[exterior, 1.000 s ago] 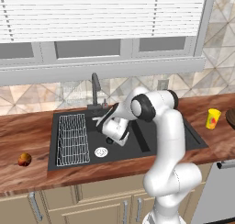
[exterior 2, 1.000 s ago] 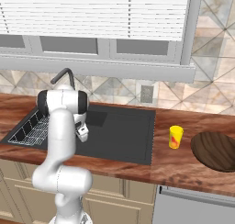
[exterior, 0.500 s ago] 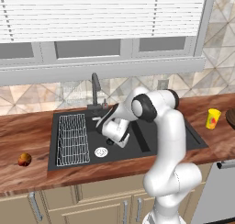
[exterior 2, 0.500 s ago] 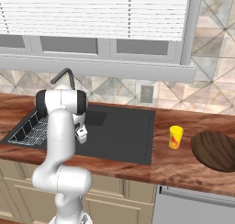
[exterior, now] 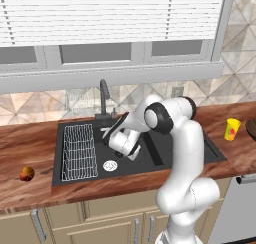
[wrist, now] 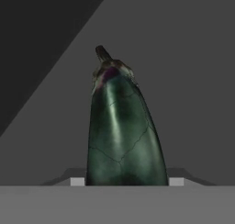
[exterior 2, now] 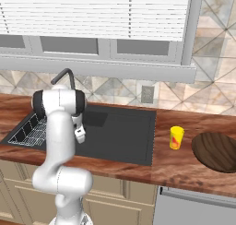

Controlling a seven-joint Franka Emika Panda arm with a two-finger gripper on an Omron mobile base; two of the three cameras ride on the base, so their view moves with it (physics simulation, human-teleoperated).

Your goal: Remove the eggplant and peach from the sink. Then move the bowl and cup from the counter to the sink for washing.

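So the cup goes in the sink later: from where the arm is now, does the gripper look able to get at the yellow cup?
Probably not yet. The gripper sits down in the sink, closed around the eggplant, while the yellow cup stands apart on the counter beyond the basin's far side. Nothing blocks the cup itself.

Almost nothing differs from the earlier pictures. In the left base view the hand, at the frame's centre over the sink, sits a hair lower and further left than a second ago. In the right base view the arm has shifted a little to the left.
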